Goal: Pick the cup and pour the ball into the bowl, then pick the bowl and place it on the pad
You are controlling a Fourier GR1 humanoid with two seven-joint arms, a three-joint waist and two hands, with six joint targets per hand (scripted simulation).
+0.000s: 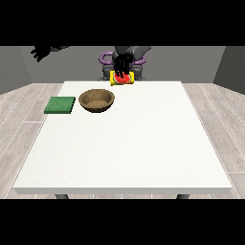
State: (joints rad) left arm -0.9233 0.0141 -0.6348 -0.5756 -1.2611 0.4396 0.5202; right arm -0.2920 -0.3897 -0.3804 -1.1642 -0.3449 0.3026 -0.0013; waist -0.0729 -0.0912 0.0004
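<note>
Cup in hand above the worktop's far edge

Cup (121,79), yellow with a red patch showing on its side, hangs at the far edge of the white worktop (129,143), close in front of the robot's torso. The hand at the view's right (121,65) reaches down onto it from above, its black fingers curled over the cup's upper part and covering it, so the cup shows mostly below the fingers. The cup looks tilted, though how far I cannot tell. The ball cannot be made out apart from the cup.

Nearer the camera and toward the view's left sits the brown bowl (97,101), upright on the worktop, apart from the cup and the hand. Its inside shows only brown. Just beside the bowl, further to the view's left, lies the flat green pad (60,105) near the worktop's left edge; pad and bowl do not touch.

The hand at the view's left (40,52) is raised well above and beyond the worktop's far left corner, far from all 3 things. It holds nothing, and its fingers look spread and relaxed.
</note>
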